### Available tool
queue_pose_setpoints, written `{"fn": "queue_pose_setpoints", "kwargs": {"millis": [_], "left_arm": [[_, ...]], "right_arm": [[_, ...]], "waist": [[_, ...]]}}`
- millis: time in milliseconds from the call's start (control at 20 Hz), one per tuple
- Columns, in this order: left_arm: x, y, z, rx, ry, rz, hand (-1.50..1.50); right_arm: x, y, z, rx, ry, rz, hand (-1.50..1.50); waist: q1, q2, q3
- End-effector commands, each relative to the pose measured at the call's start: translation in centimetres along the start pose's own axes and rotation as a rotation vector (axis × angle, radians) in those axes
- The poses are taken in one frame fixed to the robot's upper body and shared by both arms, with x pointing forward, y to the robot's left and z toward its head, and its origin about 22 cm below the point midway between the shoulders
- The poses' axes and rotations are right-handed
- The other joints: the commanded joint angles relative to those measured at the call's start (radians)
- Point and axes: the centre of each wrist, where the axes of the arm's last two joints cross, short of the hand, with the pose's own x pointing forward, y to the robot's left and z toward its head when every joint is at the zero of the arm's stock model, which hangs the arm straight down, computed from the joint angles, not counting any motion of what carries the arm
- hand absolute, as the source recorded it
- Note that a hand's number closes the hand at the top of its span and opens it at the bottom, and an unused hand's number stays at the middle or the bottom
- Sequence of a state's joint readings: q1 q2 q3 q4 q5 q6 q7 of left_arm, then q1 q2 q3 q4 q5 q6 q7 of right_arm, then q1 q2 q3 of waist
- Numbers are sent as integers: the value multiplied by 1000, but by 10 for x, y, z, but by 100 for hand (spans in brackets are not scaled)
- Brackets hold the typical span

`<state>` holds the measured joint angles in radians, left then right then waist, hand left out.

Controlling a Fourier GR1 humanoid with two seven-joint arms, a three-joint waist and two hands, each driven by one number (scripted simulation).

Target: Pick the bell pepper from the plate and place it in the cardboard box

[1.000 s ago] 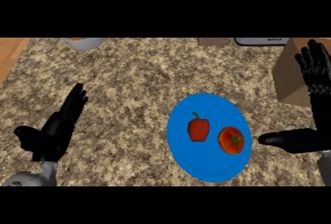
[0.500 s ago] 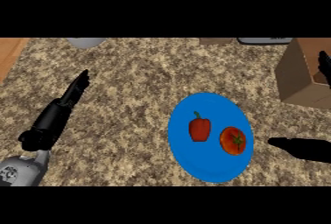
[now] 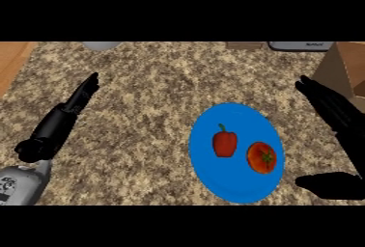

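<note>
A red bell pepper (image 3: 224,143) with a green stem lies on the blue plate (image 3: 235,185), left of a red tomato (image 3: 261,157). The cardboard box (image 3: 343,67) stands at the far right edge, partly cut off. My right hand (image 3: 335,113) is open just right of the plate, fingers stretched up towards the box and thumb (image 3: 329,185) spread low by the plate's right rim, touching nothing. My left hand (image 3: 63,120) is open at the left, fingers straight and pointing away, well apart from the plate.
The speckled stone counter (image 3: 143,106) has a wooden strip (image 3: 13,60) along its left edge. A grey round object (image 3: 101,45) sits at the back left, and a grey appliance (image 3: 299,46) with a small box beside it at the back right.
My right hand has moved in from the right edge, its fingers now lower and nearer the plate. My left hand has turned edge-on and drifted slightly.
</note>
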<state>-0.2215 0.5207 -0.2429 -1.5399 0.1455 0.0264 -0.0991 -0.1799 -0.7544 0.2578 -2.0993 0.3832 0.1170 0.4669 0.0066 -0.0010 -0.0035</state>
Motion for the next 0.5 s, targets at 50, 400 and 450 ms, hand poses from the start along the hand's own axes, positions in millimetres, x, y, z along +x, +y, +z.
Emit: {"fn": "queue_pose_setpoints", "kwargs": {"millis": [50,400,450], "left_arm": [[-8,-2,-4,-19,-13,9,0],[9,-1,-12,-23,-10,-11,0],[5,6,-16,-39,-8,-11,0]], "right_arm": [[36,7,-7,206,55,188,-150],[106,34,-30,323,129,318,-150],[113,39,-48,330,142,317,-150]], "waist": [[18,6,-2],[23,0,0],[24,4,0]]}}
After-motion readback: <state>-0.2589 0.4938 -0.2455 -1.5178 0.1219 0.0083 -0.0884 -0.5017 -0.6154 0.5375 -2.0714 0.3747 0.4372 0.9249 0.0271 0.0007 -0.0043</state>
